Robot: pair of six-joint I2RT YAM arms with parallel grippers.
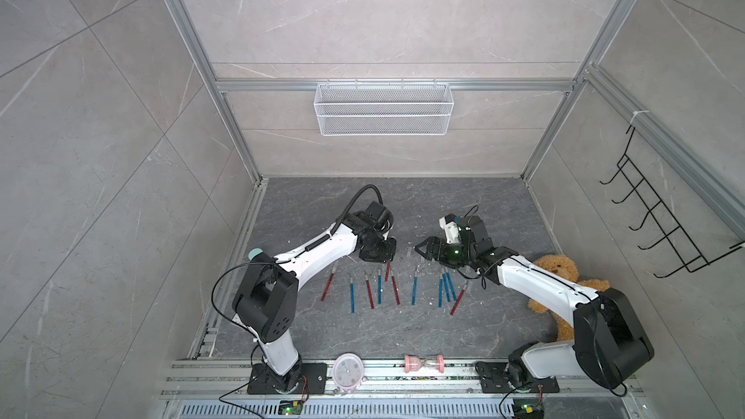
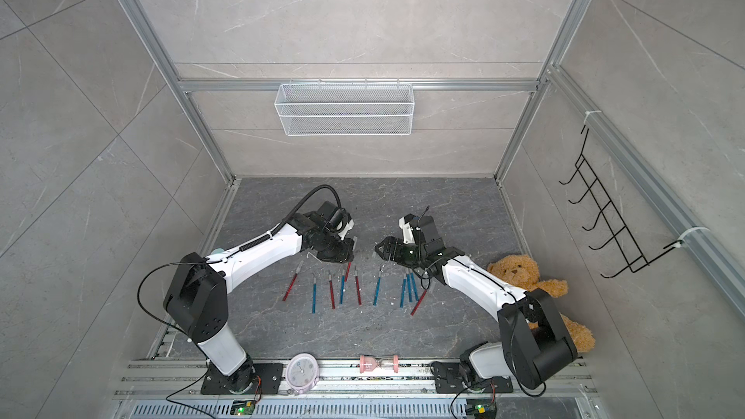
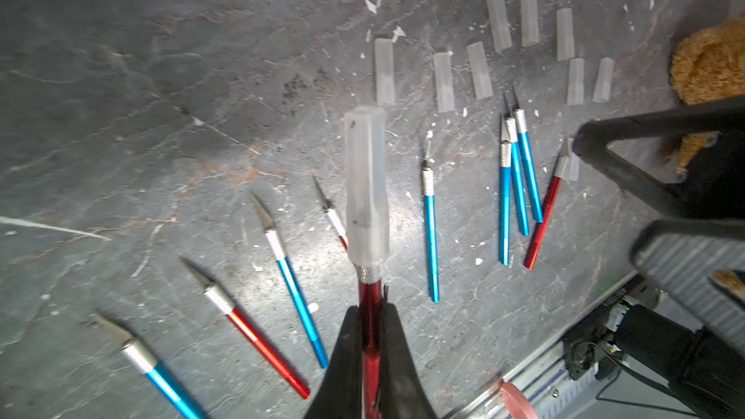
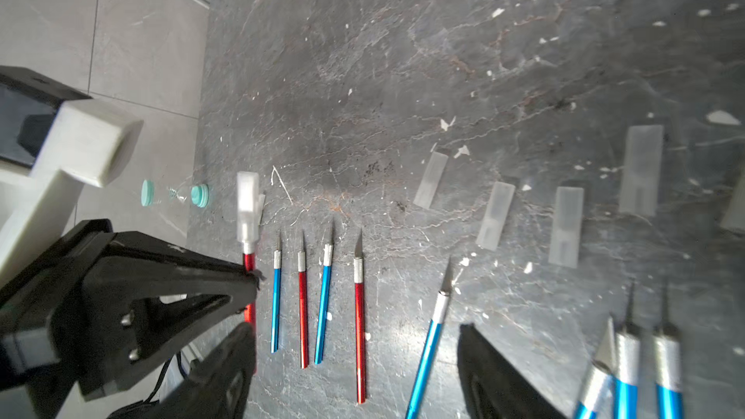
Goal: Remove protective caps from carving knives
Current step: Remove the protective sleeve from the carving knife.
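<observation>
On the dark tabletop (image 1: 403, 328): carving knives (image 1: 379, 288) with red and blue handles were laid bare-bladed in a loose row between the two arms, tips pointed away from the arm bases.
Beyond the blade tips: loose protective caps (image 3: 385, 70) were laid flat, most of them apart from one another.
Left gripper (image 3: 371, 316): its fingers were pressed together on the handle of a red carving knife (image 3: 370, 296), gripped partway along.
Held knife's cap (image 3: 367, 187): it was seated over the blade end, not yet pulled off.
Right gripper (image 4: 354, 328): its fingers were spread wide with nothing gripped between them, and it was held near the capped knife.
Right side: a teddy bear (image 1: 560, 272) was seen beside the right arm.
</observation>
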